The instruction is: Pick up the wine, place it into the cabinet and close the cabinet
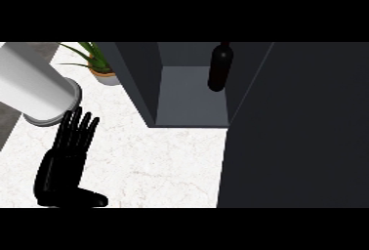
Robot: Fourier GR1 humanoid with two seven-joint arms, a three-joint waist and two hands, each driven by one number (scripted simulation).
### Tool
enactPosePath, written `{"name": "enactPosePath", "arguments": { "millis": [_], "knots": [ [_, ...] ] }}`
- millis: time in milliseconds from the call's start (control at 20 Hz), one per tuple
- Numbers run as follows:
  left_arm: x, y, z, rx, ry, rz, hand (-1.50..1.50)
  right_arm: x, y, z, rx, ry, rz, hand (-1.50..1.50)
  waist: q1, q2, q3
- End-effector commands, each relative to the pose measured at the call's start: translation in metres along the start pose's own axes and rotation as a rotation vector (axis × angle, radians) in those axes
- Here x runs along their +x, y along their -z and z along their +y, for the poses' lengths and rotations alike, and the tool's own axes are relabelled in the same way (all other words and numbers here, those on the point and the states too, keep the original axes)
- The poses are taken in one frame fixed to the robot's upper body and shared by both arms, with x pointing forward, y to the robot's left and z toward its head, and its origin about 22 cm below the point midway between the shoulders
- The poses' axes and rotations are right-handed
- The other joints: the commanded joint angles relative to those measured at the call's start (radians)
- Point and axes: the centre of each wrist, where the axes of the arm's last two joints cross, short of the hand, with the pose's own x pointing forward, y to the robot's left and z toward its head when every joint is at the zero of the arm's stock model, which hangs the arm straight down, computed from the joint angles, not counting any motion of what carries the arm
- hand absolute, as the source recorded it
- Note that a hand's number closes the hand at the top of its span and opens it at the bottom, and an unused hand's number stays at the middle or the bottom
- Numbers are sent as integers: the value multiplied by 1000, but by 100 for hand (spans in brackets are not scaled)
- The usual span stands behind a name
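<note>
1. One wine bottle (220, 68), dark and upright, stood inside the cabinet (191, 102), on its grey floor toward the right wall and near the back. No hand touched it.
2. One cabinet sat on the counter (158, 166), open at the front, with dark grey side walls and a lighter grey inside. Its floor held the single bottle only.
3. One cabinet door (296, 127), a broad dark panel, stood swung open and filled the right part of the view from top to bottom, just beside the cabinet's right wall.
4. One left hand (69, 146) showed at the lower left of the view, black, lying over the white marbled counter, well apart from the bottle and left of the cabinet's opening.
5. Its fingers (79, 127) were straight and close together, pointing up the view toward the grey-white cylinder; the thumb (90, 199) stuck out to the right at the bottom. The hand held nothing.
6. One grey-white cylinder stood on the counter at the upper left, its round end just above the fingertips.
7. One potted plant (101, 68) with green pointed leaves stood on the counter beside the cabinet's left wall.
8. The right hand did not show in the view.
</note>
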Motion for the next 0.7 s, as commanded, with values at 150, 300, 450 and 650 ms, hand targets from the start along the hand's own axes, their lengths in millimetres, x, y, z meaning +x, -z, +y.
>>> {"name": "enactPosePath", "arguments": {
  "millis": [150, 300, 450, 650],
  "knots": [
    [24, -20, 33, 24, 13, -20, -150, 58, -4, 10, 37, 128, -131, 150, 1, 1, -1],
    [28, -20, 45, 41, 29, -18, -150, 60, -2, 14, 44, 131, -121, 150, -3, 1, -2],
    [35, -23, 47, 5, 40, -20, -150, 47, 11, 18, 73, 132, -120, 150, 17, 4, -3],
    [48, -15, 59, 4, 27, -10, -150, 48, 12, 21, 104, 156, -108, 150, 8, 3, -3]
  ]
}}
